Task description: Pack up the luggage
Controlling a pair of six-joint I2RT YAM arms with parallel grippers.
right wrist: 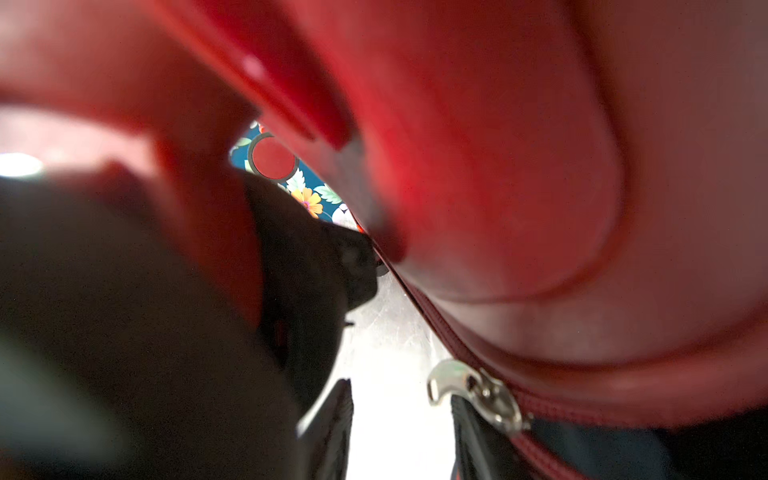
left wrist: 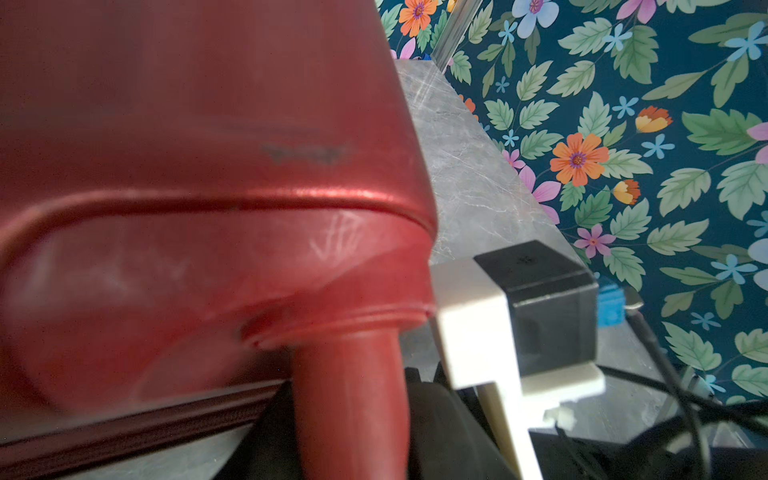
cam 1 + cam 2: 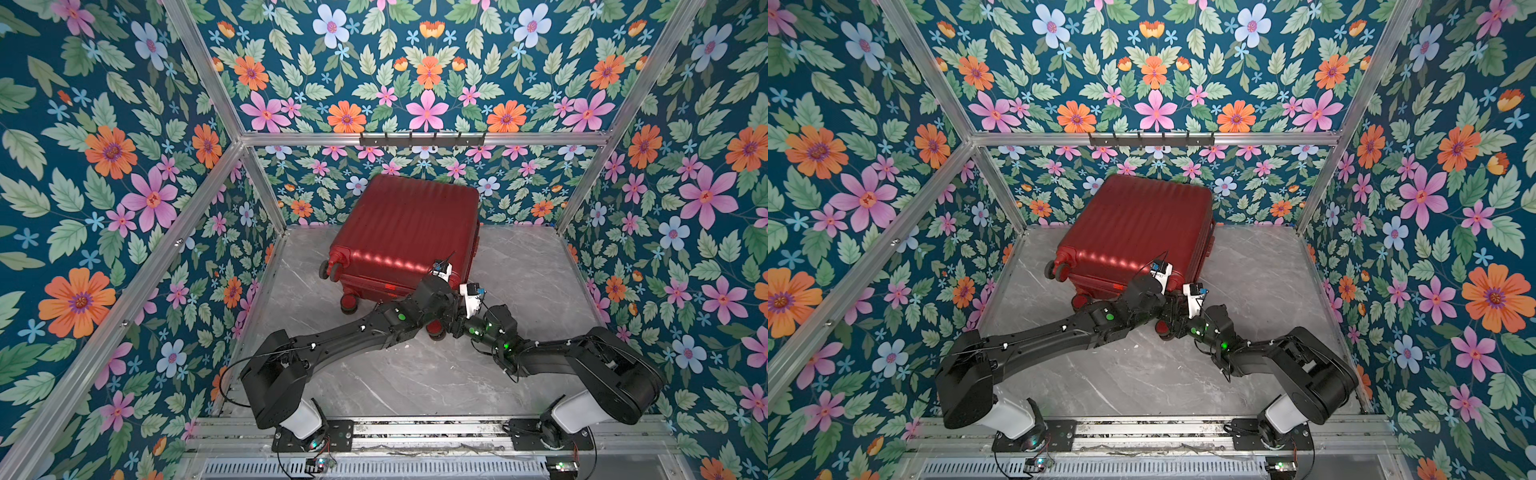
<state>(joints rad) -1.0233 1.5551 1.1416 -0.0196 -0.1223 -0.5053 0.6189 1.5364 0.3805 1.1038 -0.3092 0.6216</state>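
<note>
The right hand (image 1: 399, 432) is part open by the zip (image 1: 473, 395) of the luggage (image 3: 405, 232). I cannot tell about the left hand (image 3: 449, 318).

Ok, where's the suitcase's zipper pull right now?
In the right wrist view, the silver zipper pull sits on the zip track of the dark-red suitcase, beside the right gripper, over the pale marble tabletop.
</note>
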